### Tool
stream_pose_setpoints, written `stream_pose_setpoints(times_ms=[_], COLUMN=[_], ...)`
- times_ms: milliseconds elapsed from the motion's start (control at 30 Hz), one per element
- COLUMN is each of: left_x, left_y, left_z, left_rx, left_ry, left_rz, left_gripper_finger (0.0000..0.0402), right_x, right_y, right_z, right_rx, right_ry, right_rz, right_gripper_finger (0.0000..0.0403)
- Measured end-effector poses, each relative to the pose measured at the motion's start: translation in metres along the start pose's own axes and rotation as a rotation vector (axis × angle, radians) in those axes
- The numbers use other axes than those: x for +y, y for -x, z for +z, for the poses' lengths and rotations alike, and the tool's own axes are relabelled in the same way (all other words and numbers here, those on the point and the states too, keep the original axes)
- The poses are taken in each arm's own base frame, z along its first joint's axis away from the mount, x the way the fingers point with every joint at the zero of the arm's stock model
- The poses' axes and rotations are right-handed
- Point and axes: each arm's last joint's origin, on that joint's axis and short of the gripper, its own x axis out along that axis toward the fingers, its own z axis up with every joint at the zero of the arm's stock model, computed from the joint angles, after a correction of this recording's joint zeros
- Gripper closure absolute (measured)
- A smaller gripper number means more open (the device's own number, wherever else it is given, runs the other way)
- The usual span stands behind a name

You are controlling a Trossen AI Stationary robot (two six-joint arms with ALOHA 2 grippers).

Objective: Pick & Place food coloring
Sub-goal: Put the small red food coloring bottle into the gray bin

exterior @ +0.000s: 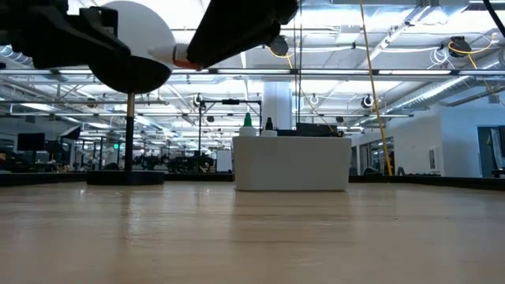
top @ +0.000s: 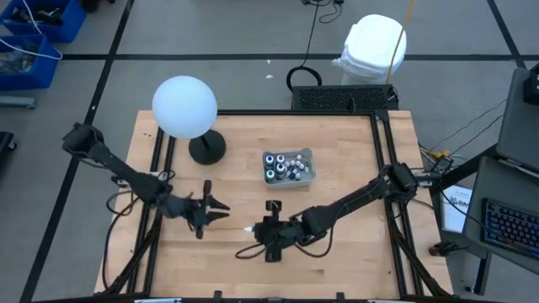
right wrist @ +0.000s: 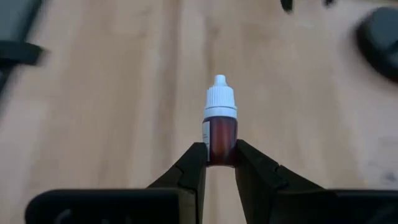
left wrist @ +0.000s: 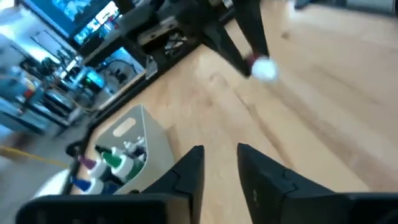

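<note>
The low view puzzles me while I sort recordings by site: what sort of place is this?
Probably a large open lab or industrial hall: long rows of ceiling lights, distant workstations, and a wooden table on a grey taped floor.

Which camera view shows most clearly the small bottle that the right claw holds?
The right wrist view: the red bottle fills the centre, pinched at its base by the right claw. The high, low and left wrist views show little more than its white cap.

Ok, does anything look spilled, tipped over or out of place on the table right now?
Nothing spilled or damaged. One red bottle is out of the tray, clamped in the right gripper above the table, capped. The other bottles sit in the tray.
</note>
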Motion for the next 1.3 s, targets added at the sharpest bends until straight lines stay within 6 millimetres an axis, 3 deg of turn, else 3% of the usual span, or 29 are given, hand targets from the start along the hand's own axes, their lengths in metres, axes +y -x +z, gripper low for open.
stream_pose_setpoints(times_ms=[300, 567, 867, 1300], left_x=[-0.037, -0.058, -0.06, -0.05], left_y=[-0.023, -0.038, -0.058, -0.067], left_z=[0.021, 0.055, 0.068, 0.065], left_rx=[-0.102, -0.076, 0.033, 0.04], left_ry=[-0.421, -0.655, -0.818, -0.852], left_rz=[-0.039, 0.076, 0.178, 0.169], left_gripper_finger=[0.0239, 0.0227, 0.0226, 0.0227], right_x=[-0.011, -0.023, -0.028, -0.029], right_y=[0.012, 0.033, 0.033, 0.033], right_z=[0.008, 0.024, 0.026, 0.026], right_rx=[0.029, -0.047, -0.035, -0.027], right_ry=[-0.001, -0.092, -0.182, -0.191], right_rz=[0.217, 0.25, 0.293, 0.315], right_gripper_finger=[0.0344, 0.0344, 0.0344, 0.0344])
